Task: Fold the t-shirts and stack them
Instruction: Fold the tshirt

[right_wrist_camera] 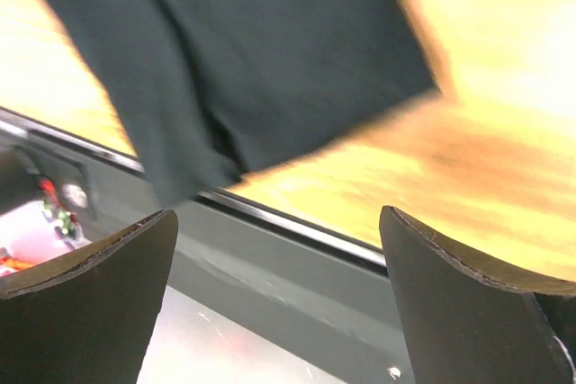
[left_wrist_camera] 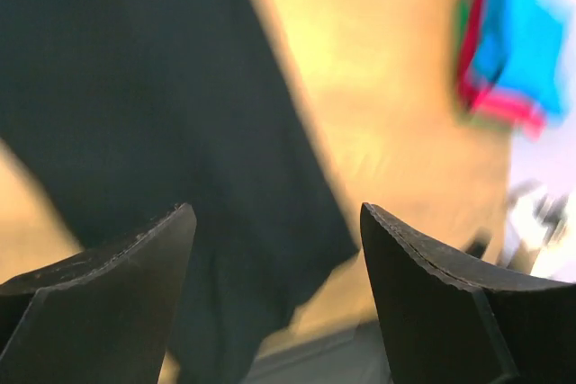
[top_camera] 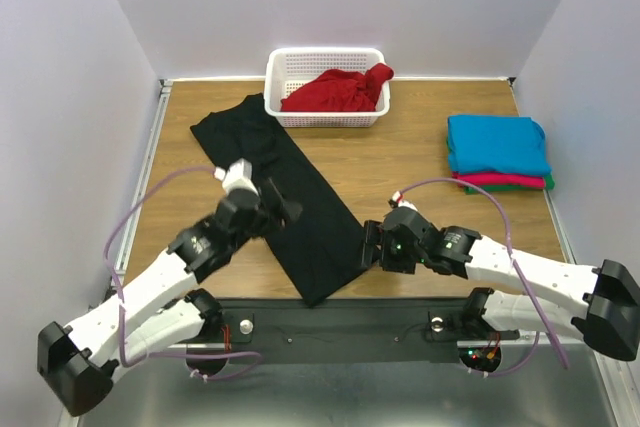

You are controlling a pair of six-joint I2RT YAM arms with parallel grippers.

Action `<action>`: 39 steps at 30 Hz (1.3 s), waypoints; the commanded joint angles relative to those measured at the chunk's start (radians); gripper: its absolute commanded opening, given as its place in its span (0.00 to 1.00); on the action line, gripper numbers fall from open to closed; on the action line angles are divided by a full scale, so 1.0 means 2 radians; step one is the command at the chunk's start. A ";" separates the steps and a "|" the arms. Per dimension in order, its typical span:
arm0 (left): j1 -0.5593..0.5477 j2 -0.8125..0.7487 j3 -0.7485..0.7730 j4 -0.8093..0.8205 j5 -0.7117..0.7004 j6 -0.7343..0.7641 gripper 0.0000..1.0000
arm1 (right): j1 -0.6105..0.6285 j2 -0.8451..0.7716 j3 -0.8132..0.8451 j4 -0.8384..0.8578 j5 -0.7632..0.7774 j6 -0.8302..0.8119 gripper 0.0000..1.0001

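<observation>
Five shirts showed. One black t-shirt [top_camera: 300,217] lay in a long diagonal band from upper left to bottom centre of the table [top_camera: 420,157], its lower corner lapping the dark rail [top_camera: 350,327]. One red t-shirt [top_camera: 335,92] was heaped in the single white basket [top_camera: 325,55] at top centre. Three lay stacked at right: turquoise t-shirt [top_camera: 497,144] on top, pink-red t-shirt [top_camera: 480,179] and green t-shirt [top_camera: 540,185] beneath. The left gripper [top_camera: 285,205] hung over the black cloth and the right gripper [top_camera: 368,247] beside its lower edge, both with fingers apart and empty.
</observation>
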 commanded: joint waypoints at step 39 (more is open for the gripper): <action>-0.354 0.196 -0.088 -0.044 -0.073 -0.329 0.19 | -0.069 0.156 -0.013 0.104 0.030 0.012 0.25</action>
